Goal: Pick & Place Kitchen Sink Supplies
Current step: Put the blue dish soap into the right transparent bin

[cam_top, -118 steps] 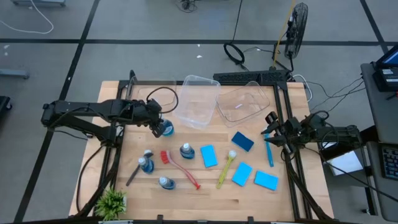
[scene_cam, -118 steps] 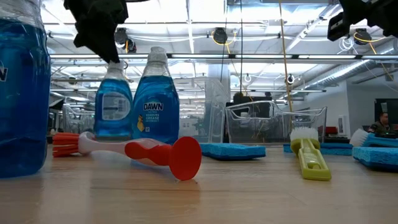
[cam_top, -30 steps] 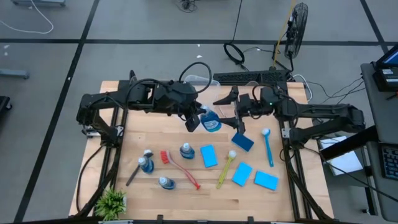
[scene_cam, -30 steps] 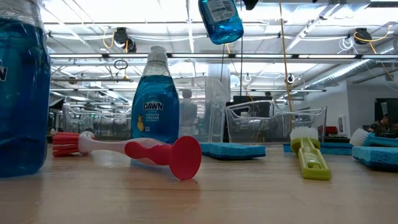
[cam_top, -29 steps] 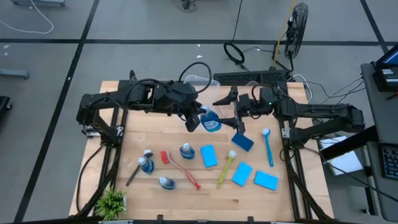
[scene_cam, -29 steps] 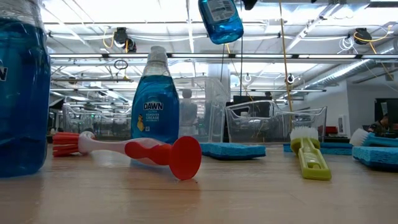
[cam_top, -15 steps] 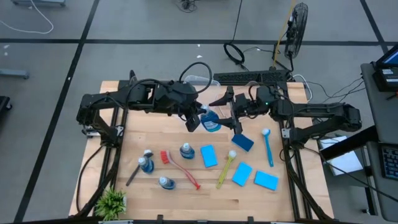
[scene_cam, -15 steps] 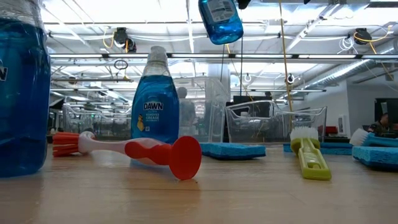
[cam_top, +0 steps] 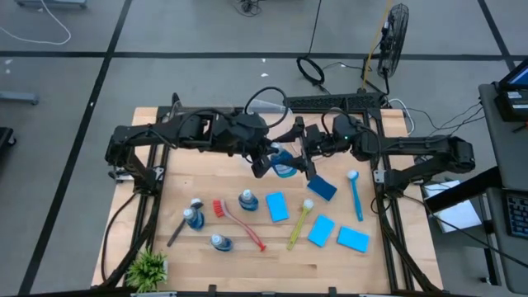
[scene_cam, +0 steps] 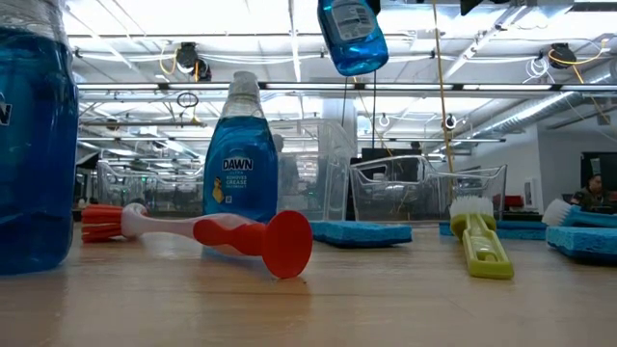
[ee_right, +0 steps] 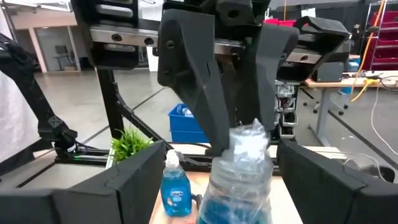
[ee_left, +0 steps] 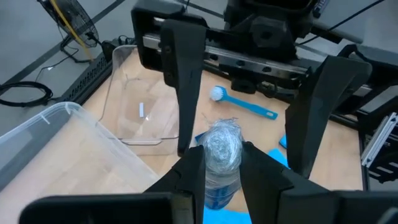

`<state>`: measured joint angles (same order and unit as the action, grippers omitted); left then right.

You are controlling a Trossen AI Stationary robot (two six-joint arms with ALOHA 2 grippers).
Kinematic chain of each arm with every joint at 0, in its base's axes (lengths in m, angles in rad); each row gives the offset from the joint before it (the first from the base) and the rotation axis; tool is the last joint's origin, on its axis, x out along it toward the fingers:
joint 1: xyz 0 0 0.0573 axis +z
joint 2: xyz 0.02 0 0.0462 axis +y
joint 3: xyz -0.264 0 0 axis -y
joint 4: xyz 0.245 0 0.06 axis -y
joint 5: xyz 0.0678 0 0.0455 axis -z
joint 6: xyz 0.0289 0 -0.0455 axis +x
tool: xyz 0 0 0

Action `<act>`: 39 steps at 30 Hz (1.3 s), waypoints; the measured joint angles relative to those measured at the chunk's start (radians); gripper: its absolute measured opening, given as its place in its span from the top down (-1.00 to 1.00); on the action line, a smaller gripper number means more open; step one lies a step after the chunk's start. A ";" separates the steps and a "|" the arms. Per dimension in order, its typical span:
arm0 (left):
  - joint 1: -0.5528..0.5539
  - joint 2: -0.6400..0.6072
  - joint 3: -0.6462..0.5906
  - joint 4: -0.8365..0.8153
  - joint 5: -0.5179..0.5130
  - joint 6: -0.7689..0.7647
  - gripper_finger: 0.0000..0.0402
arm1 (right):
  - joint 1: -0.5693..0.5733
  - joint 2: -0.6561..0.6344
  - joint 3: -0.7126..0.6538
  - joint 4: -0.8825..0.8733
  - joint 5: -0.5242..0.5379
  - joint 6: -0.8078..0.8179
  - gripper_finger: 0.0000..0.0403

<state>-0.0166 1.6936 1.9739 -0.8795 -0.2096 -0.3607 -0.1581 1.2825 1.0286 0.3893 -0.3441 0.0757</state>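
Note:
A small clear bottle of blue liquid (cam_top: 285, 163) hangs high over the middle of the table, also seen in the low view (scene_cam: 353, 37). My left gripper (cam_top: 270, 162) is shut on its top. My right gripper (cam_top: 300, 156) is open; its fingers (ee_left: 184, 81) stand on either side of the bottle's body without touching it. Three more bottles (cam_top: 248, 200) stand upright on their bases at the near left. Red (cam_top: 241, 223), yellow (cam_top: 299, 224), blue (cam_top: 355, 195) and grey (cam_top: 176, 233) brushes and several blue sponges (cam_top: 276, 206) lie flat on the wood. My left gripper pinches the bottle's neck, just under the wrapped cap (ee_left: 222, 147), between its two fingers (ee_left: 190, 173). The fingers slant down from the table's left side. The bottle hangs below them, a little tilted, its base (scene_cam: 355, 64) lifted far clear of the table.
Three clear plastic bins (ee_left: 56, 149) (ee_left: 138, 109) stand at the table's far edge, behind the arms. A small green plant (cam_top: 148, 269) stands at the near left corner. Bare wood lies along the near edge.
My right gripper has gone toward the table's left, toward the held bottle, opening wider; its fingers now stand on either side of the bottle. The bottle stays lifted clear in my left gripper.

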 joint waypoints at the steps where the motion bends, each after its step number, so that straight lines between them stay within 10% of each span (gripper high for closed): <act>1: 0.000 0.000 0.000 0.000 0.000 0.000 0.60 | 0.000 0.002 0.000 -0.002 0.000 0.003 -0.48; 39: -0.001 0.009 0.000 0.022 0.007 0.010 0.60 | -0.001 0.002 -0.001 -0.020 0.004 0.014 0.31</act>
<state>-0.0174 1.7027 1.9739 -0.8577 -0.2024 -0.3508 -0.1589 1.2846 1.0279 0.3691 -0.3405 0.0895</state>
